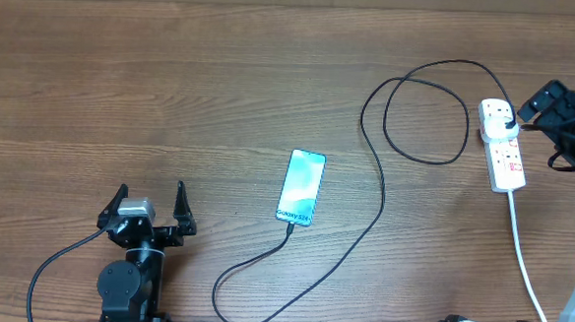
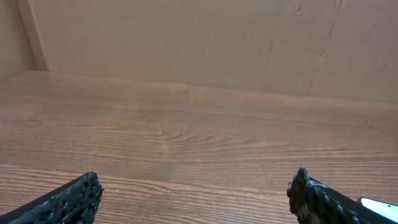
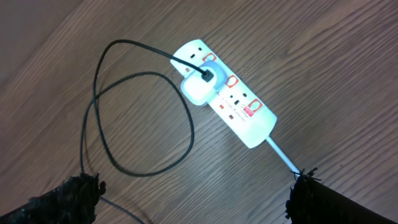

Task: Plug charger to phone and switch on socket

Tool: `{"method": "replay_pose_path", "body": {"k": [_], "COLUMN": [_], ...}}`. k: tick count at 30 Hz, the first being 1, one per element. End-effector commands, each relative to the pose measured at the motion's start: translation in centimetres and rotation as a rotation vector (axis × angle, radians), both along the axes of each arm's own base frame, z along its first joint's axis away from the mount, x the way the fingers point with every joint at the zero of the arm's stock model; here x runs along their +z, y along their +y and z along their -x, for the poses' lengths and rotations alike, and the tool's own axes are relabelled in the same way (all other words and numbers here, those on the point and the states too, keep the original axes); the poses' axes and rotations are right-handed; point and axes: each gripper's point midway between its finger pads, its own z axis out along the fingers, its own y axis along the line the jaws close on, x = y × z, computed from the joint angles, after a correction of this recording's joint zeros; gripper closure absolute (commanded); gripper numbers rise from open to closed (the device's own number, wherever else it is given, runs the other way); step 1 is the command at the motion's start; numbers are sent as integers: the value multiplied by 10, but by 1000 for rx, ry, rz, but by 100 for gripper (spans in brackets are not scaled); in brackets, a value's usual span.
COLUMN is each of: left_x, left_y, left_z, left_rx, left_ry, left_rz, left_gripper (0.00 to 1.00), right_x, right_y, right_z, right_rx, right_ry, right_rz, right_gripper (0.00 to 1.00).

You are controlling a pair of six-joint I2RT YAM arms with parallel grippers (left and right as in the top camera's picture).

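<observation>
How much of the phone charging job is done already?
Looks done: the charger reaches the end of the phone, and its plug sits in the socket. In hand: the open right gripper hovers by the socket. Left: switching on; I cannot tell whether any red switch is on. The left gripper is open, holding nothing.

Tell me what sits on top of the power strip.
A white adapter with the black charger cable sits on the power strip; the outlet beneath it is covered.

Left gripper (image 1: 151, 195) sits left of the phone (image 1: 301, 186) and nearer the robot's base, jaws spread wide, holding nothing. Right gripper (image 1: 539, 103) hangs far right of the phone, jaws likewise wide, empty.
</observation>
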Motion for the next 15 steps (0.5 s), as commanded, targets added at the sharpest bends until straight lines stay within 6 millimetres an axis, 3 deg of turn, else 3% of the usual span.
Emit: {"method": "replay_pose_path", "body": {"k": [1,9,15], "left_x": [1,1,1], "left_y": [4,4,4], "left_z": [0,0,0], "left_rx": [17,17,17], "left_ry": [-7,-7,-7], "left_rz": [-28,-28,-28], "left_gripper": [1,1,1], "right_x": [-1,6,13], "right_y": [-5,-8,8], "right_z": [-1,-8,-21], "right_rx": [-12,-18,30], "right_ry": [12,-34,-117], "right_rz": [31,44,36], "right_gripper": [0,0,0]}}
